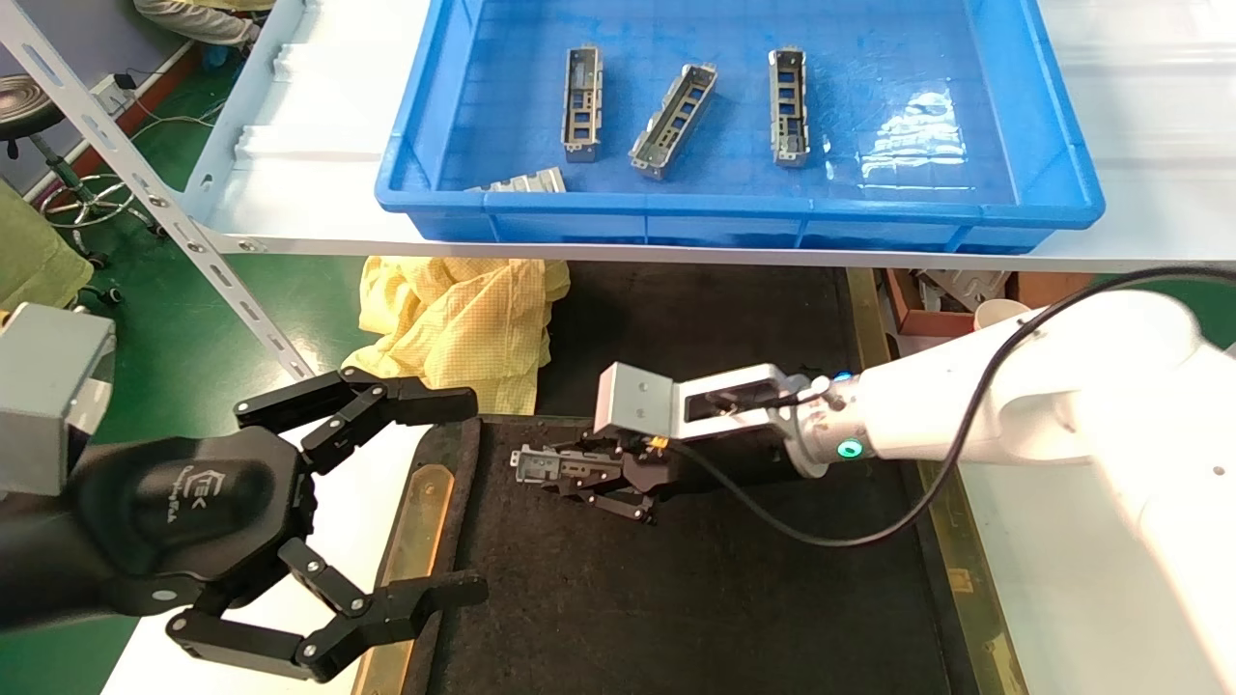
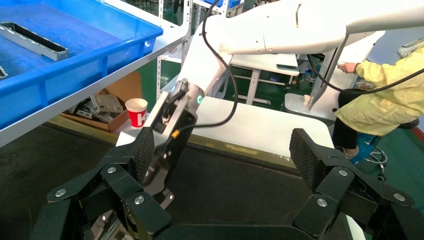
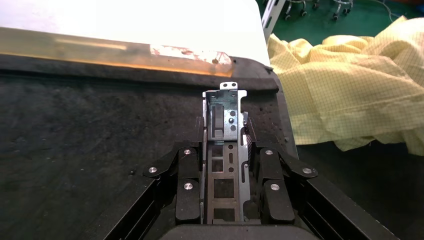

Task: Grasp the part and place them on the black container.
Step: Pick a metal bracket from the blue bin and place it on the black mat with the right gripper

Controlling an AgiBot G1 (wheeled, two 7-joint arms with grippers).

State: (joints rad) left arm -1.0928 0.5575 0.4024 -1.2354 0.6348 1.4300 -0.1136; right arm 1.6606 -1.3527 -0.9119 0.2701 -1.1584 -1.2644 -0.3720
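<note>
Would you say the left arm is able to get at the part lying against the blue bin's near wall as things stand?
Probably yes. The left gripper is open and empty, and nothing stands between it and that part. It would only have to clear the blue bin wall; the right gripper is busy over the black container.

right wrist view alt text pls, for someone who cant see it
The right gripper is shut on a silver-grey part with rectangular cutouts, low over the black container near its brass-coloured edge strip. A crumpled yellow cloth lies just beyond the container's corner.
</note>
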